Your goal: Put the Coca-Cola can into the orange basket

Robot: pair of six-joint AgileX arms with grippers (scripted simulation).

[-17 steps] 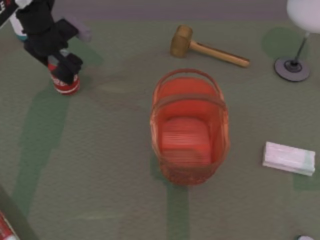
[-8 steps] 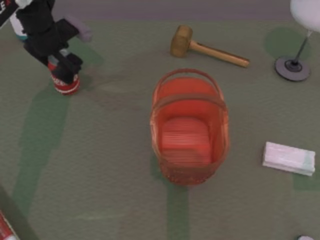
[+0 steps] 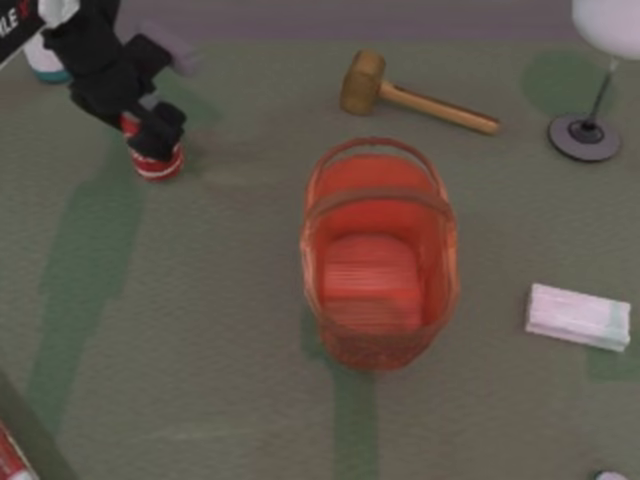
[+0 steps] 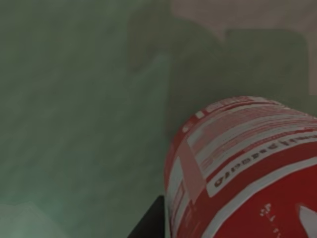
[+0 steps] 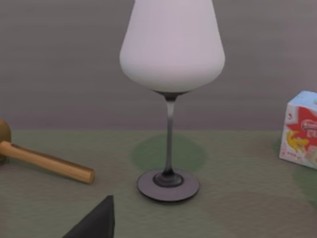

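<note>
Your left hand (image 3: 157, 135) pinches the Coca-Cola can (image 3: 158, 160); a loose grip could drop it short of the orange basket (image 3: 378, 255).

Green bench (image 3: 200, 330) w/ orange basket (image 3: 378, 255) mid, mallet (image 3: 410, 95), glass (image 3: 590, 130), white pack (image 3: 578, 317) (right side) set on it.

The orange basket (image 3: 378, 262) stands mid-table. Well to its left and farther back, the Coca-Cola can (image 3: 157, 158) sits under the left gripper (image 3: 150, 138). A bottle (image 3: 45, 62) lies behind that, at the far left. The mallet (image 3: 410, 95) lies behind the basket, the glass (image 3: 592, 90) far right, the packet (image 3: 579, 316) right of the basket.
</note>
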